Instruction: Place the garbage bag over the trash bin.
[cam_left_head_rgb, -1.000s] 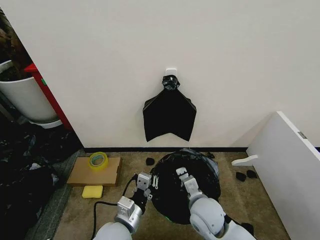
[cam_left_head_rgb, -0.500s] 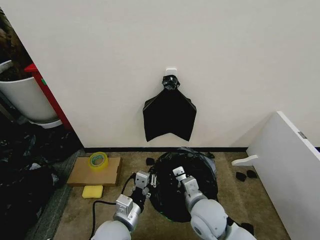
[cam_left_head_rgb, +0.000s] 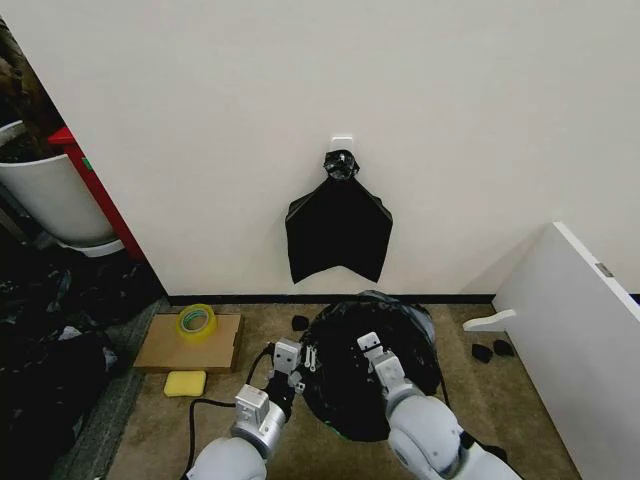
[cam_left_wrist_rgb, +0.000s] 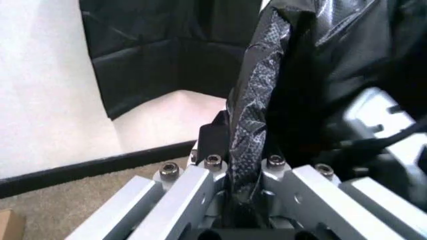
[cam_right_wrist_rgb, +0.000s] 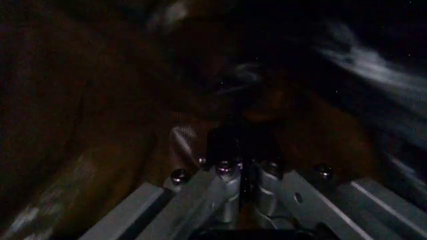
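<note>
Brown carpet is lying under the thin, shiny black garbage bag (cam_left_head_rgb: 372, 375) near the white wall. My left gripper (cam_left_head_rgb: 294, 362) and right gripper (cam_left_head_rgb: 366, 347) are pinching it shut, spreading it wider again than a moment ago, readying its mouth for the bin.

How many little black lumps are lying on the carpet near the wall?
At least 3: one small black lump left of the garbage bag, beside the baseboard, and two black lumps on the right by the white board. More may hide behind the bag.

The glossy black garbage bag (cam_left_head_rgb: 370, 385) (crinkled, spread wide) hangs from my grippers above the carpet.
</note>
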